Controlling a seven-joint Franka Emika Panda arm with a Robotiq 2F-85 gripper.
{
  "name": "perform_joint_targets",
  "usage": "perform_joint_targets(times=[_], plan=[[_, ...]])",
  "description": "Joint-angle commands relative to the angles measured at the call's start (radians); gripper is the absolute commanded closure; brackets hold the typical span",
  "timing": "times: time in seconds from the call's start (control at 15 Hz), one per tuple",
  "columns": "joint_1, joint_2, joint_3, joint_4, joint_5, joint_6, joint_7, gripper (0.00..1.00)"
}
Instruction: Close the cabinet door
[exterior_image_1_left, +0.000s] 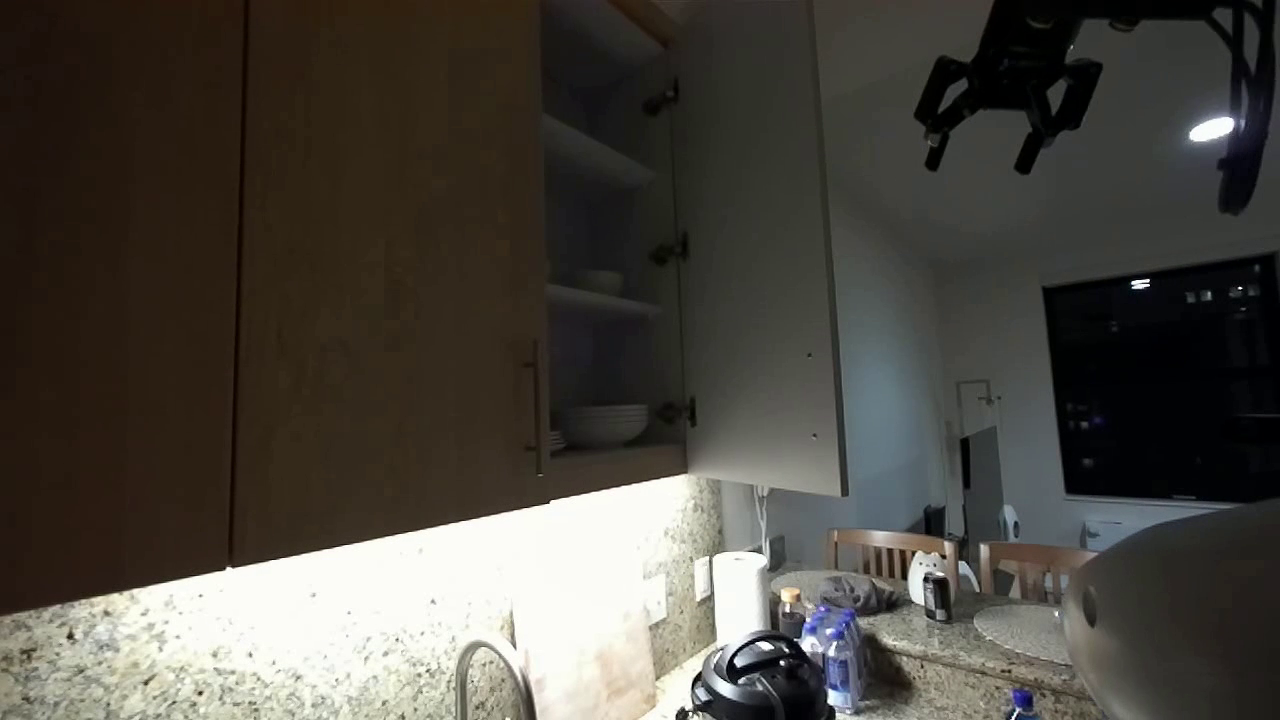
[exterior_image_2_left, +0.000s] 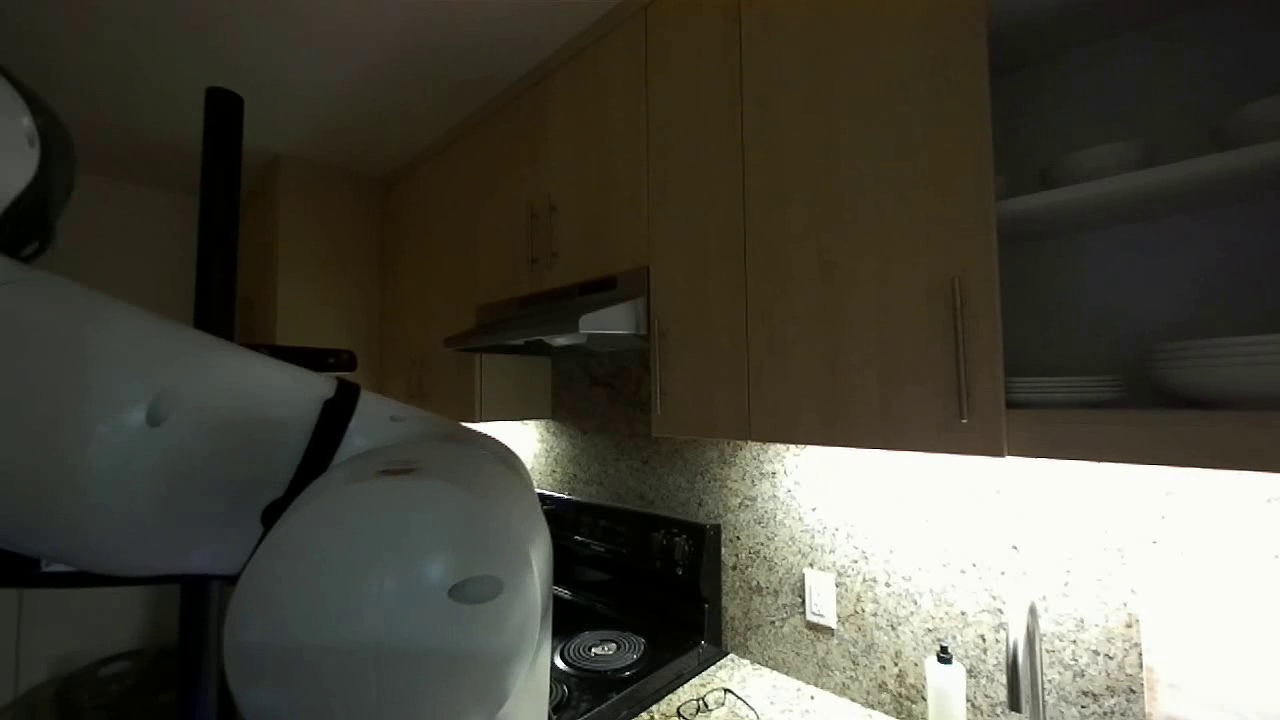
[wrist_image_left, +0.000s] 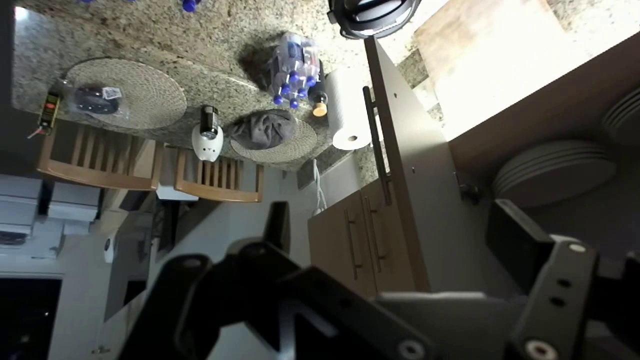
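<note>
The cabinet door (exterior_image_1_left: 760, 250) stands wide open in an exterior view, its pale inner face and hinges showing beside the open shelves. In the wrist view the cabinet door (wrist_image_left: 425, 190) appears edge-on with its inner face, and its bar handle (wrist_image_left: 377, 145) is on the outer side. The door panel is out of view in the remaining exterior view, where only the open shelves show. My gripper (exterior_image_1_left: 982, 160) is high up, to the right of the door's free edge and apart from it in the picture. In the wrist view the open, empty fingers (wrist_image_left: 400, 227) appear on either side of the door's edge; contact is not visible.
A wider tan door (exterior_image_1_left: 400, 250) is shut beside the opening and also shows in an exterior view (exterior_image_2_left: 870, 230). Bowls (exterior_image_1_left: 605, 425) stand on the shelves. A black cooker (exterior_image_1_left: 765, 685), water bottles (exterior_image_1_left: 840, 660) and a paper towel roll (exterior_image_1_left: 741, 595) stand below. Two more handled doors (wrist_image_left: 345, 240) show behind.
</note>
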Motion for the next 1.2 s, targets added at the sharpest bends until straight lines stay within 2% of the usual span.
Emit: perform_joint_targets(times=[0.0,0.2,0.53,0.67,0.93,1.13], plan=[[0.015,0.032,-0.006,0.034,-0.01,-0.02,0.009,0.0],[0.019,0.084,-0.012,0.085,-0.01,-0.037,0.008,0.0],[0.019,0.097,-0.019,0.104,-0.006,-0.039,0.012,0.0],[-0.003,0.126,-0.034,0.144,-0.011,0.009,0.053,0.0],[-0.024,0.223,-0.04,0.186,-0.001,0.094,0.154,0.0],[-0.017,0.3,-0.02,0.202,-0.008,0.067,0.147,0.0]])
